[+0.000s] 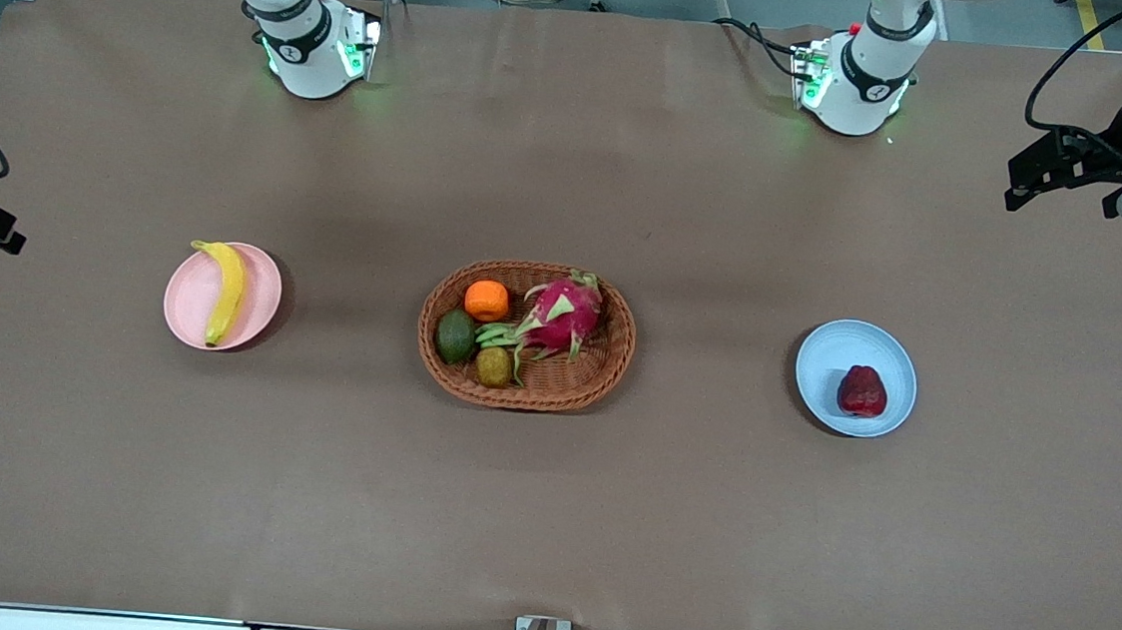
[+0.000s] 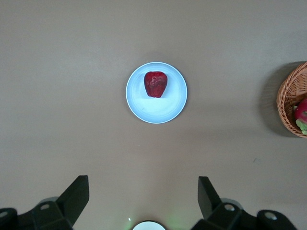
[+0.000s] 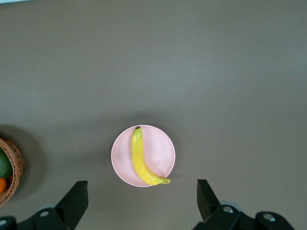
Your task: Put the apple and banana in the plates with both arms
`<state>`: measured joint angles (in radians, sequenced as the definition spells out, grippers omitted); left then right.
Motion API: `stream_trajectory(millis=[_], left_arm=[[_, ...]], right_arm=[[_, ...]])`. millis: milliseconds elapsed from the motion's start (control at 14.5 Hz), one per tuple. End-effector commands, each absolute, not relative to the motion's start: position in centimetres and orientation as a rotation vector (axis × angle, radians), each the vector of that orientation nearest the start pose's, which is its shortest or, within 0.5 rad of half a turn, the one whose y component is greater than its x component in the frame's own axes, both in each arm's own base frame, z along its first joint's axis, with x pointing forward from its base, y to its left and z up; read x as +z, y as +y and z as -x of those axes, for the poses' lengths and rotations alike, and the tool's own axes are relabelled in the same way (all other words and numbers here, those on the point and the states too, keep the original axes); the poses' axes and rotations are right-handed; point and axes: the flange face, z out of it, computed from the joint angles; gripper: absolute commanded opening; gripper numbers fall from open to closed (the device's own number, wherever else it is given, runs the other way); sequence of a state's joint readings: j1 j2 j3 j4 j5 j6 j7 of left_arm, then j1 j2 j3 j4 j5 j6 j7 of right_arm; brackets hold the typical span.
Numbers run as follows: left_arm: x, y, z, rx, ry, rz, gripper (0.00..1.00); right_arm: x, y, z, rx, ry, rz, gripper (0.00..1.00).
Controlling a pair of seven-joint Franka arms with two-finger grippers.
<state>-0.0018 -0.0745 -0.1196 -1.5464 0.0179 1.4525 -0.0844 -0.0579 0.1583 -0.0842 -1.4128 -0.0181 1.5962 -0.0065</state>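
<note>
The yellow banana [image 1: 225,291] lies across the pale pink plate [image 1: 258,283] toward the right arm's end of the table. The dark red apple [image 1: 861,391] rests on the light blue plate [image 1: 844,343] toward the left arm's end. In the left wrist view the apple [image 2: 156,84] and blue plate [image 2: 163,109] lie far below my left gripper [image 2: 144,178]. That gripper hangs open and empty, high over bare table between the plate and its arm's base. My right gripper [image 3: 142,182] is likewise open and empty, high above the banana [image 3: 141,160] and pink plate [image 3: 163,148].
A brown wicker basket [image 1: 608,354] sits mid-table between the plates, holding an orange [image 1: 487,300], a dragon fruit [image 1: 563,313], an avocado [image 1: 456,336] and other small fruit. The arms' bases [image 1: 314,45] [image 1: 855,83] stand along the table's edge farthest from the front camera.
</note>
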Motion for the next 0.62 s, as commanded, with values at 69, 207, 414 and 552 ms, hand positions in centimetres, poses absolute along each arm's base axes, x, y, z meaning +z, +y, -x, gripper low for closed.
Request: stream_trajectory(millis=[69, 207, 414, 552], left_arm=[[66.9, -6.3, -51.5, 0.006, 0.041, 3.099, 1.0], [66.9, -6.3, -51.5, 0.006, 0.041, 3.099, 1.0], [67.0, -6.4, -51.5, 0.004, 0.047, 3.102, 1.0], [67.1, -6.4, -51.5, -0.001, 0.044, 3.101, 1.0]], right_arm=[[63.2, -7.8, -59.5, -0.098, 0.209, 3.145, 1.0], [63.3, -7.4, -59.0, -0.118, 0.188, 3.141, 1.0], [62.7, -7.5, -58.1, -0.12, 0.188, 3.141, 1.0], [62.8, -7.4, -57.7, -0.115, 0.181, 3.141, 1.0]])
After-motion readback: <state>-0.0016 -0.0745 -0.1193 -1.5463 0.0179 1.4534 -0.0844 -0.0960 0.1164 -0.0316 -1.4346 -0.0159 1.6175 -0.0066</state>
